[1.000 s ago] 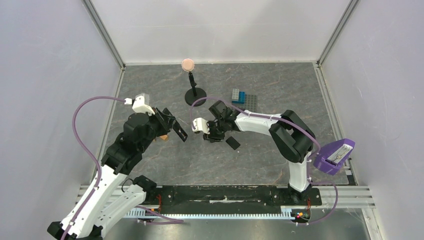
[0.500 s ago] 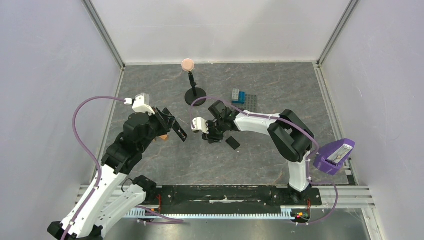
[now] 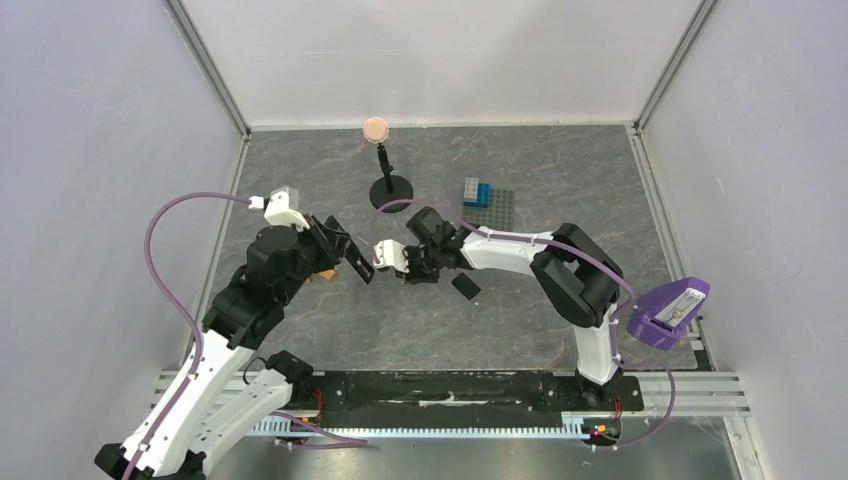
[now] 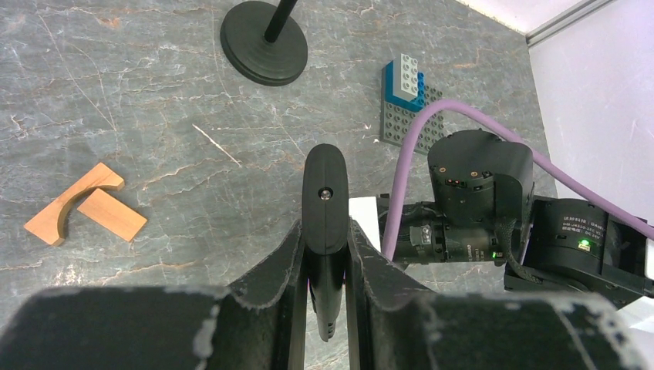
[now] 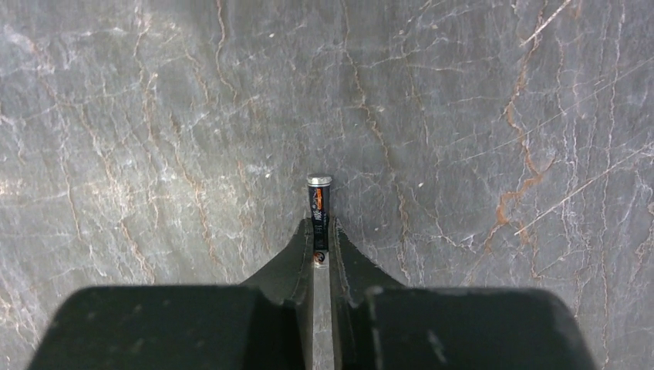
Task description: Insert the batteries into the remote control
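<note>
My left gripper (image 3: pixel 345 256) is shut on the remote control (image 3: pixel 357 265), a slim black bar. In the left wrist view the remote (image 4: pixel 325 193) stands on edge between the fingers (image 4: pixel 285 254), sticking out forward; my left gripper (image 4: pixel 324 235) holds it above the floor. My right gripper (image 3: pixel 406 271) is just right of the remote's free end. In the right wrist view my right gripper (image 5: pixel 320 229) is shut on one battery (image 5: pixel 319 202), whose metallic end points forward. The second battery is out of view.
A small black flat piece (image 3: pixel 465 286) lies right of my right gripper. A black stand (image 3: pixel 390 190) with a peach ball stands behind. A grey studded baseplate (image 3: pixel 500 203) carries blue bricks. Wooden pieces (image 4: pixel 83 204) lie left. A purple device (image 3: pixel 672 312) sits at the right edge.
My right gripper has closed on the battery. The left arm and the remote have stayed still.
</note>
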Robot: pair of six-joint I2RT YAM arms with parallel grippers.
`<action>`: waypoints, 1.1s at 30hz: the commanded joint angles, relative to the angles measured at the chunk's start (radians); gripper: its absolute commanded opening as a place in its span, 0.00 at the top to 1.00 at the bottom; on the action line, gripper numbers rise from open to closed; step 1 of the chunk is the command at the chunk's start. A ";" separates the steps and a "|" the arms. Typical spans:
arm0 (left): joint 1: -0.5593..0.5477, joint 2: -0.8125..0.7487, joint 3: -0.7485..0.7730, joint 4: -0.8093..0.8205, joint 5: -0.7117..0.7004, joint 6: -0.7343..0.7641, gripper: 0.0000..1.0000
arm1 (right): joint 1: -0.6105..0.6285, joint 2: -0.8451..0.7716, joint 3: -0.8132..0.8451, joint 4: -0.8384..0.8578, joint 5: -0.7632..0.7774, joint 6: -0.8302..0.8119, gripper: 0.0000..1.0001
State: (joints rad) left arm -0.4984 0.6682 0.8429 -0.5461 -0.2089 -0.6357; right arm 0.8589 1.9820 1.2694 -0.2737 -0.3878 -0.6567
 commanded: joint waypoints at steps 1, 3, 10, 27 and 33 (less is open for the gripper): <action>0.007 -0.014 0.038 0.008 -0.027 0.029 0.98 | 0.008 0.089 0.012 -0.029 0.084 0.031 0.96; 0.006 -0.017 0.036 0.008 -0.030 0.029 0.98 | 0.009 0.083 0.016 -0.036 0.090 0.049 0.98; 0.007 -0.045 0.030 0.003 -0.048 0.025 0.98 | 0.005 -0.032 -0.014 0.008 0.069 0.140 1.00; 0.007 -0.132 -0.142 0.264 0.261 -0.039 0.98 | -0.012 -0.608 -0.318 0.216 0.428 0.511 1.00; 0.007 -0.045 -0.250 0.576 0.427 -0.196 0.98 | -0.011 -0.747 -0.282 -0.013 0.432 0.721 1.00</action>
State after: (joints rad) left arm -0.4946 0.5728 0.6373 -0.2733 0.0566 -0.7002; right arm 0.8482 1.3064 0.9585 -0.1555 0.0006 -0.1127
